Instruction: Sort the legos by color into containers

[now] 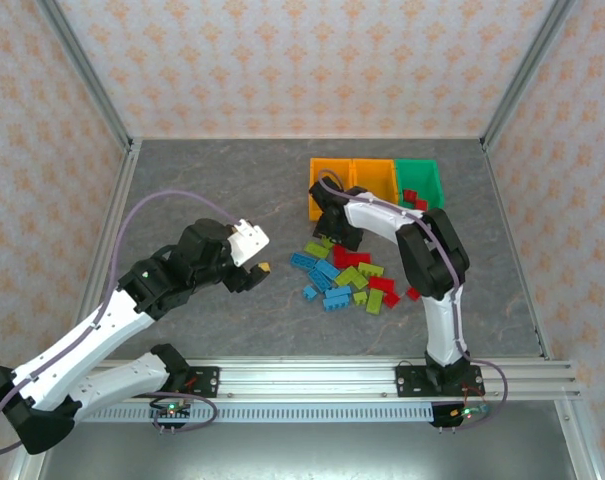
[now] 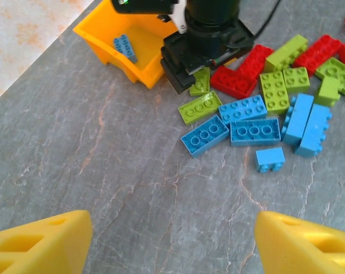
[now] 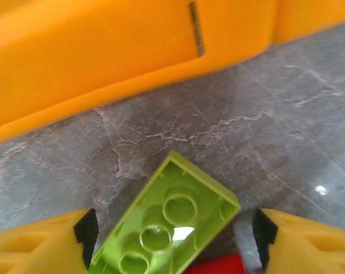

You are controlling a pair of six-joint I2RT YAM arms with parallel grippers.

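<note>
A lime brick [image 3: 178, 220] lies underside-up at lower centre, below the orange bin [image 3: 132, 45], straddled by the wide jaws of our right gripper [image 3: 175, 231]. Being skewed, it may twist or squirt out as we close. Our left gripper [image 2: 172, 234] hovers wide, empty.
</note>
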